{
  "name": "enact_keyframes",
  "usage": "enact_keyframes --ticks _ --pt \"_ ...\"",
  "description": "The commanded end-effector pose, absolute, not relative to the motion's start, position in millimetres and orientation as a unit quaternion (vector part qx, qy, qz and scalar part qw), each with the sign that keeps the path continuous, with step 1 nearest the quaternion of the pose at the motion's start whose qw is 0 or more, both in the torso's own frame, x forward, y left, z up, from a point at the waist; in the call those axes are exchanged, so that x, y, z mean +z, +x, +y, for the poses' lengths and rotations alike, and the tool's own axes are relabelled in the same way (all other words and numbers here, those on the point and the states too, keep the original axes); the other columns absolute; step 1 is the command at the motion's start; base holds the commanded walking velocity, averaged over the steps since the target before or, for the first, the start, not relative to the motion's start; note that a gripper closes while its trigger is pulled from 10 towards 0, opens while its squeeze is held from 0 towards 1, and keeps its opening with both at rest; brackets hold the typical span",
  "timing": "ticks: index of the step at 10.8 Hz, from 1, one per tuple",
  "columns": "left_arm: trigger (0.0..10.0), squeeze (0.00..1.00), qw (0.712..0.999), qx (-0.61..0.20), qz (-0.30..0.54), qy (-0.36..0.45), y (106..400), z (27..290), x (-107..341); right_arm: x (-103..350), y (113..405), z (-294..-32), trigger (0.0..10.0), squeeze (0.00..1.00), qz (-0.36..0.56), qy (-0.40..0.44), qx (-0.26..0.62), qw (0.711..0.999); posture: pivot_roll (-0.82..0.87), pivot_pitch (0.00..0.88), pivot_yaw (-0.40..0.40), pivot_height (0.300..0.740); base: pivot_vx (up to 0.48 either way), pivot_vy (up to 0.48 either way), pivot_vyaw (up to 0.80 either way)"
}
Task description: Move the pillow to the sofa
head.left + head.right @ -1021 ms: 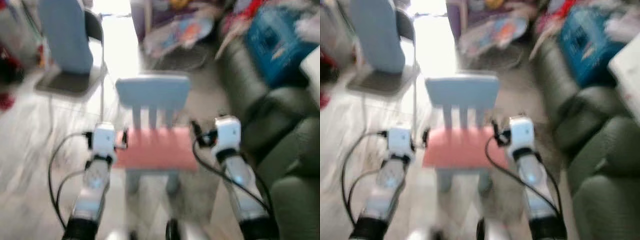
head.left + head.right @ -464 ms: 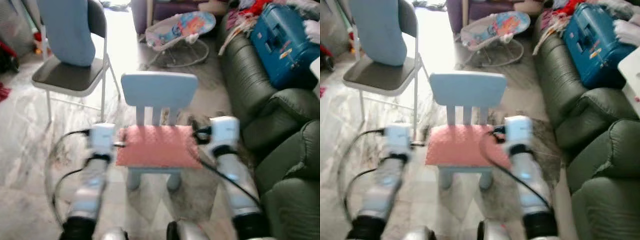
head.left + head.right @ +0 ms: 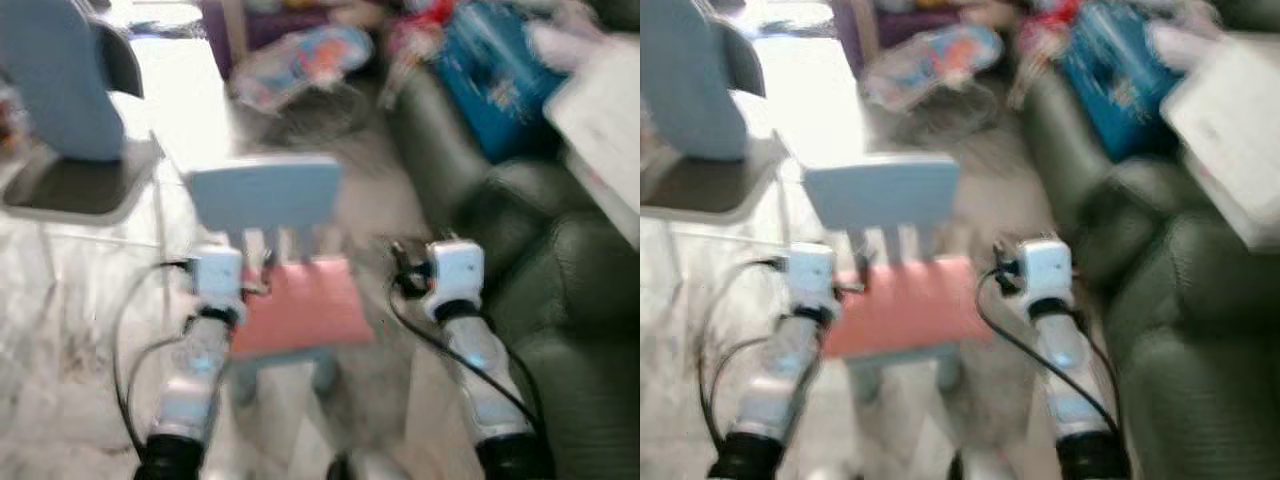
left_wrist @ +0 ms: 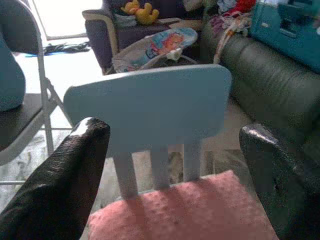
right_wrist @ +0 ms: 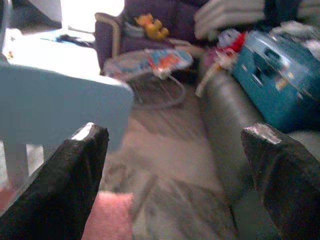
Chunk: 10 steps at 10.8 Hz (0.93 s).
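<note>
left claw (image 4: 170, 165): fingers spread wide apart, nothing between them, hanging just in front of the small chair and pointed at its seat
right claw (image 5: 175, 170): also wide open and empty, sitting off the chair's right side, aimed at the gap between chair and sofa
pillow (image 3: 298, 305): pink, bumpy texture, lying flat on the seat of the small chair; neither claw is touching it
small chair (image 3: 265, 192): light blue kiddie chair with a slatted back, standing on the floor right in front of the robot, between the two arms
sofa (image 3: 560, 290): dark green, runs along the right side, near the chair but apart from it
suitcase (image 3: 495, 75): blue, parked on the far end of the sofa with some clothes piled around it
folding chair (image 3: 75, 185): off to the left, well back, with a light blue thing leaning against its backrest
baby bouncer (image 4: 157, 45): colourful, on the floor behind the small chair
floor (image 3: 70, 300): pale marble-looking tiles; head views are pretty blurry
</note>
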State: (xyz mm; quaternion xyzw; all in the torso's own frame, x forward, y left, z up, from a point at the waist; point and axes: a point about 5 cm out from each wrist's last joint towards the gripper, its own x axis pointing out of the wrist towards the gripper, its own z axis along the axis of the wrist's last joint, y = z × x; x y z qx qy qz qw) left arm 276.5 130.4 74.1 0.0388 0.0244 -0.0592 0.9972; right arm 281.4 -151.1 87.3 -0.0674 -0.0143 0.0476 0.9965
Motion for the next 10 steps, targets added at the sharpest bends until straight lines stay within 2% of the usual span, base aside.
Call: enact_keyframes --ticks 1,3,6,10 --pt "10.0 0.00 0.997 -0.047 0.025 0.050 275.8 141.4 74.6 92.0 283.2 -141.6 10.0 0.00 -0.025 -0.056 0.062 0.996 -0.04 0.096 -0.044 0.740 0.424 0.000 0.00" --pt "10.0 0.00 0.998 -0.043 0.026 0.050 275.4 142.1 74.3 91.7 282.6 -141.4 10.0 0.00 -0.024 -0.055 0.065 0.996 -0.04 0.097 -0.045 0.740 0.399 0.000 0.00" --pt "10.0 0.00 0.997 -0.020 0.030 0.064 273.9 147.3 72.4 90.9 280.3 -138.3 10.0 0.00 -0.024 -0.055 0.086 0.994 -0.04 0.099 -0.048 0.740 0.000 0.000 0.00" --pt "10.0 0.00 0.997 -0.002 0.036 0.071 274.7 150.9 71.5 91.0 279.5 -136.2 10.0 0.00 -0.025 -0.052 0.098 0.993 -0.04 0.101 -0.047 0.740 0.000 0.000 0.72"
